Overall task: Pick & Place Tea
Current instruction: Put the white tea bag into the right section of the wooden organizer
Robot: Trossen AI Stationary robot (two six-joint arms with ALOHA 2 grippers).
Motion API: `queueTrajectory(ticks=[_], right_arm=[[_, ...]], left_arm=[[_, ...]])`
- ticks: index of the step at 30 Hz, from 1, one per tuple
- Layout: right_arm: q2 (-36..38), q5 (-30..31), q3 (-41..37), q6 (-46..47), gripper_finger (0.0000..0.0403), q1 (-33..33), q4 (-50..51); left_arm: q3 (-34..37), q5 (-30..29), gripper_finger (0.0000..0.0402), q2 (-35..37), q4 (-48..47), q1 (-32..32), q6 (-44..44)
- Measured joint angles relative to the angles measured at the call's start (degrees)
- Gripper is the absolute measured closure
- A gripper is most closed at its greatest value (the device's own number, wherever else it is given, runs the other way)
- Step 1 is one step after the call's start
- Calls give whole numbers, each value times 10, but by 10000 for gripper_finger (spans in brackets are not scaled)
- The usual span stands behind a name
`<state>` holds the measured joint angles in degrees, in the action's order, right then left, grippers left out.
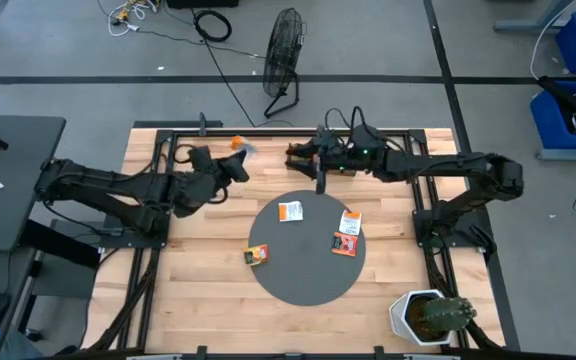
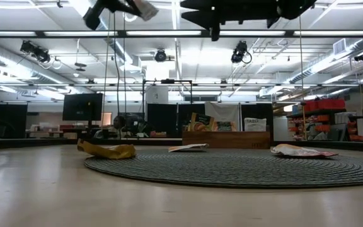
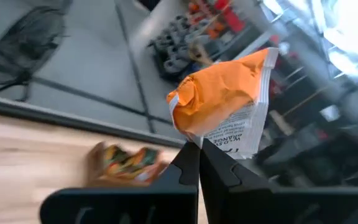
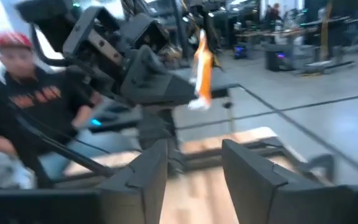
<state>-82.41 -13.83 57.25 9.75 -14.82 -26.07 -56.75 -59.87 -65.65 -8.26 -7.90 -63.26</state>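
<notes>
The left gripper (image 1: 236, 158) is up off the table near the far edge, its two fingers pinched together on one orange tea sachet (image 3: 225, 102). The sachet sticks out past the fingertips, crumpled, orange on one face with a white printed panel at its lower edge. From overhead it shows as a small orange fleck (image 1: 238, 145) right at the gripper's tip. In the right wrist view the same sachet (image 4: 202, 71) hangs edge-on from the left arm, clear of the wood.

Below and toward the near side of that gripper lies a round dark mat (image 1: 306, 250), and on it I count four more sachets. One white sachet (image 1: 290, 211) sits closest to the grippers, on the far part of the mat. A second white one with orange marks (image 1: 351, 223) lies off toward the right arm's side, touching or just overlapping an orange-red one (image 1: 343, 243). A fourth, orange and dark (image 1: 257, 255), lies apart on the mat's left edge. So five sachets in all: one held, four lying flat.

The right gripper (image 1: 303, 155) hovers above the far part of the table, just across from the left gripper, its fingers (image 4: 149, 171) spread apart with nothing between them.

Beyond the left gripper, at table level, a wooden tray (image 2: 225, 139) stands at the far edge with packets in it. A potted cactus (image 1: 430, 315) sits at the near right corner, well away from both grippers. A person (image 4: 27, 102) in a red cap and dark top shows behind the table.
</notes>
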Motion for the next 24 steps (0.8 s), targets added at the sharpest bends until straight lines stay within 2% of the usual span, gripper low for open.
queueTrajectory(ticks=[5, 9, 13, 18, 24], right_arm=[[-36, -20, 0, 81, 205, 3, -93], [-54, 12, 2, 83, 168, 10, -157], [-78, 23, 27, 92, 143, 13, -153], [-124, 24, 94, 97, 136, 15, -152], [-149, 24, 147, 118, 149, 14, -97]], left_arm=[[0, 12, 399, 0, 64, 9, 41], [0, 19, 399, 0, 81, 10, 40], [0, 21, 399, -5, 88, 15, 39], [0, 43, 399, -13, 109, 30, 45], [0, 49, 399, -17, 164, 34, 100]])
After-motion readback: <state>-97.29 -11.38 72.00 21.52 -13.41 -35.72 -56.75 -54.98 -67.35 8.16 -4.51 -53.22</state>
